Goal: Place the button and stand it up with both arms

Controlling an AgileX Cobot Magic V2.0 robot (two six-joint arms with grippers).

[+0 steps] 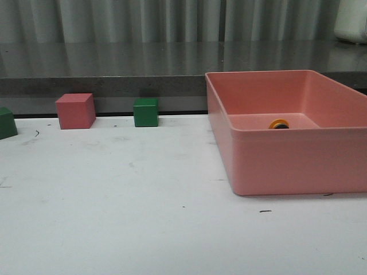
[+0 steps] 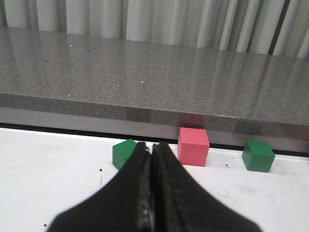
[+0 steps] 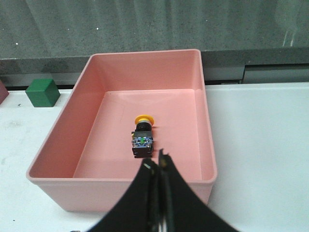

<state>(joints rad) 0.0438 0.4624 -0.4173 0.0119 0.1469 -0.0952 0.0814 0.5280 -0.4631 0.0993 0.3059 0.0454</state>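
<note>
the button (image 3: 143, 137) lies on its side on the floor of the pink bin (image 3: 91, 125), near the middle of my right wrist frame, yellow cap toward the far wall and terminal base toward me. in the front view only its yellow cap (image 1: 279, 124) peeks over the bin's near wall, right of centre.

my right gripper (image 3: 158, 166) has its fingers pressed together, holding nothing, at the bottom centre of that frame just short of the button's base. my left gripper (image 2: 151, 150) is likewise closed and empty, low centre in its own frame, facing a green cube (image 2: 124, 153), a red cube (image 2: 193, 146) and another green cube (image 2: 258, 155) along the back edge of the white table (image 1: 114, 217).

what worries me: if i go down with the fingers closed i will only shove the button, and the round body looks likely to roll or skate across the smooth bin floor. i judge i must open first and straddle the black barrel, not the cap, which would probably slip. the bin walls are tall, so a slanted approach could clip the near rim and drag the whole bin. a handover between arms risks dropping it if my left closes off centre. and when set down, i expect the button to topple unless its flat end lands square.
</note>
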